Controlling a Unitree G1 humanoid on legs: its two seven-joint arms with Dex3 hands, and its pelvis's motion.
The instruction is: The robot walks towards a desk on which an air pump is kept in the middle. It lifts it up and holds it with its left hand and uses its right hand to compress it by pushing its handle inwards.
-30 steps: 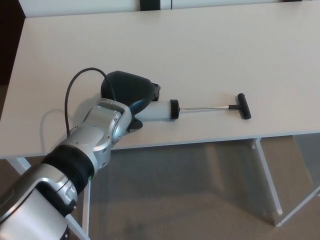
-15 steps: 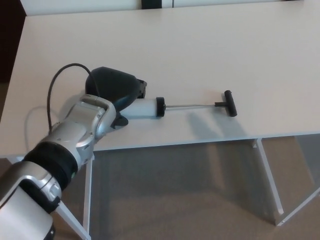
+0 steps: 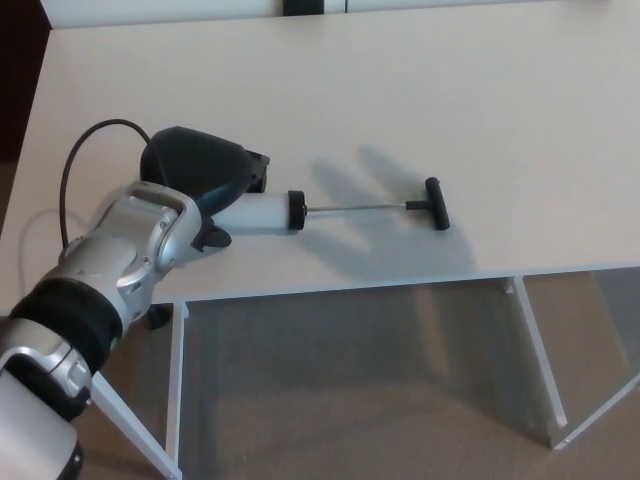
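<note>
The white desk (image 3: 420, 90) stands on white legs (image 3: 535, 355) over a grey-brown floor (image 3: 350, 390) (a dark strip lies along the left edge).

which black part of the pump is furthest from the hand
The T-handle at the rod's far end; the black cap on the barrel sits much closer to the left hand.

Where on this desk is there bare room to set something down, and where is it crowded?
The desk is bare across its far half and its right side, beyond the T-handle. The near left is crowded: the left hand grips the air pump, whose rod runs rightwards near the front edge.
</note>
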